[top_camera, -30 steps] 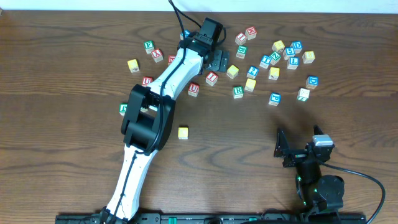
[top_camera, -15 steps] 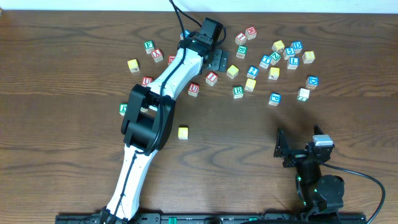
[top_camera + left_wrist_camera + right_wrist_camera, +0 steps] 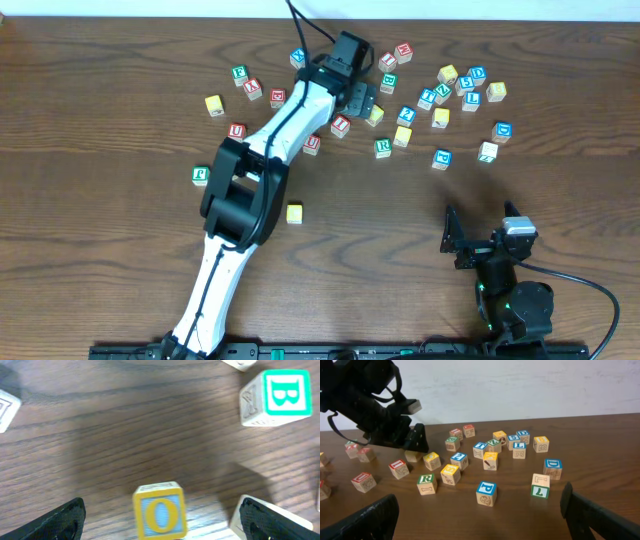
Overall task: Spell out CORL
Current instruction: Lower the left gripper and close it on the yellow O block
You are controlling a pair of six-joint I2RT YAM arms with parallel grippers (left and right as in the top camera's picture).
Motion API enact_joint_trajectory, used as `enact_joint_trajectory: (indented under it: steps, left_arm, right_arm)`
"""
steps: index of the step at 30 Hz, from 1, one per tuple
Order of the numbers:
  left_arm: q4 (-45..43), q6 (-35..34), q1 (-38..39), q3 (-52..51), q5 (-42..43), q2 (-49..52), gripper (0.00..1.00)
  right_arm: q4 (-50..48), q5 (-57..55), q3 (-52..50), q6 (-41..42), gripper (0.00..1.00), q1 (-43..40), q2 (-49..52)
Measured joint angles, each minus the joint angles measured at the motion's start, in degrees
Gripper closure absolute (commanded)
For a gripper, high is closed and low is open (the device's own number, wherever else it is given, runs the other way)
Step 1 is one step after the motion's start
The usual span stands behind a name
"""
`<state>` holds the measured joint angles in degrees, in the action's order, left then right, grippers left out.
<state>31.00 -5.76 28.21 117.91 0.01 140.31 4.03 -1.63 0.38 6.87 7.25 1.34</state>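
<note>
A yellow cube with a yellow O on a blue face (image 3: 160,512) stands between the open fingers of my left gripper (image 3: 160,527). In the overhead view the left gripper (image 3: 364,103) is at the left edge of the cube cluster, over that yellow cube (image 3: 376,115). Another yellow cube (image 3: 294,212) stands alone in mid-table; its letter is unreadable. The white cube with a green R (image 3: 382,148) is also in the right wrist view (image 3: 426,481). A white cube with a blue L (image 3: 519,449) is in the far group. My right gripper (image 3: 468,240) is open and empty, well above the table near the front.
Several other letter cubes lie scattered across the far table, red ones (image 3: 341,125) by the left arm and a blue P cube (image 3: 486,491) nearest my right gripper. A teal B cube (image 3: 277,397) lies beyond the left gripper. A white cube sits close behind its right finger.
My left gripper has moved a little right, from beside the yellow O cube to over it. The right arm and the cubes have not moved.
</note>
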Motion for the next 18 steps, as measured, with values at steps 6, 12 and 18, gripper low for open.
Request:
enact_joint_trajectory:
  steps: [6, 12, 18]
  left_arm:
    - [0.0, 0.1, 0.0, 0.0, -0.5, 0.0, 0.11]
    - [0.1, 0.0, 0.0, 0.0, -1.8, 0.0, 0.12]
    - [0.1, 0.0, 0.0, 0.0, -1.9, 1.0, 0.12]
  right_arm:
    - [0.0, 0.0, 0.0, 0.0, 0.01, 0.0, 0.0]
    - [0.0, 0.0, 0.0, 0.0, 0.01, 0.0, 0.0]
    - [0.0, 0.0, 0.0, 0.0, 0.01, 0.0, 0.0]
